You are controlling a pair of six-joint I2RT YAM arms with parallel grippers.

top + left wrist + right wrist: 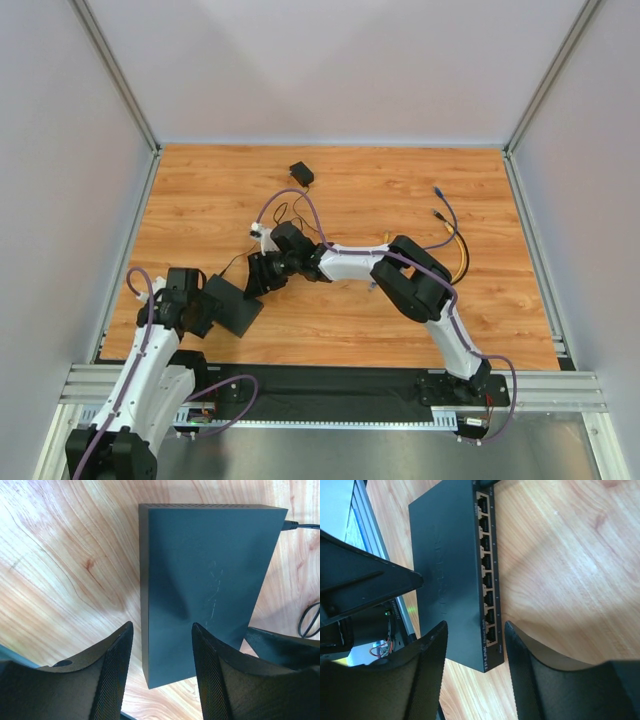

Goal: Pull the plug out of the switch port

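The flat matte-black rectangular switch (232, 305) lies flat on the wood-grain counter (400, 190), near its front left corner and just ahead of the left arm. The left claw (162, 630) hangs over the switch's near end with its fingers apart. One finger sits just off the long plain edge and the other over the top face, so nothing is clamped. In the right wrist view one of those fingers seems to rest on the top face. I read that as steadying the box so it will not slide when something is tugged out of it.

The right claw (475, 627) faces the switch from the opposite side, fingers also apart, straddling the near end of the edge that carries the row of sockets (485, 570) (all eight look empty). The small black plug (289, 525) on its thin black lead (307, 526) sits at the far corner of that side, well apart from the right claw. My judgement is that the right claw is lined up with the socket edge so it can work along to the plug. The pull is not yet begun.
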